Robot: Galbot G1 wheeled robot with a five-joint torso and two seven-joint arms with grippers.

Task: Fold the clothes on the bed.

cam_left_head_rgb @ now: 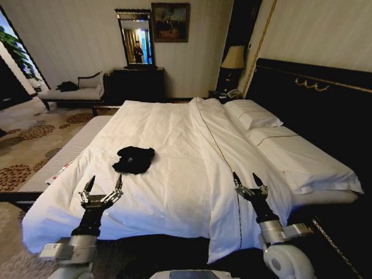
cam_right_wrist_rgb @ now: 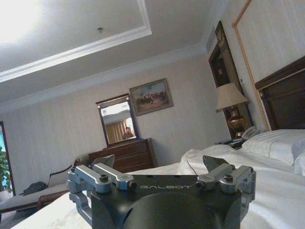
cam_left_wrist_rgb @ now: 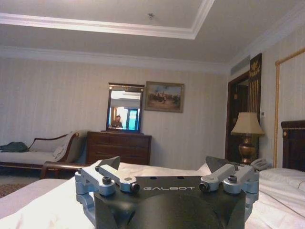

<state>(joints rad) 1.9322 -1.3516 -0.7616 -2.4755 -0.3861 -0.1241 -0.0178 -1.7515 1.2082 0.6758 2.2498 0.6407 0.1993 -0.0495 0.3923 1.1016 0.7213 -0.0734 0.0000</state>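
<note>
You have the black T-shirt (cam_left_head_rgb: pixel 134 159) lying crumpled on the white duvet of the bed (cam_left_head_rgb: pixel 174 133), left of the bed's middle seam and toward the near edge; no lettering on it can be read as it lies. Your left gripper (cam_left_head_rgb: pixel 103 187) hovers just near of the shirt, fingers spread wide and grasping nothing. Your right gripper (cam_left_head_rgb: pixel 249 180) hangs over the near right part of the bed, well apart from the shirt, also released. On both wrist cameras you can read "GALBOT" on the gripper bodies.
</note>
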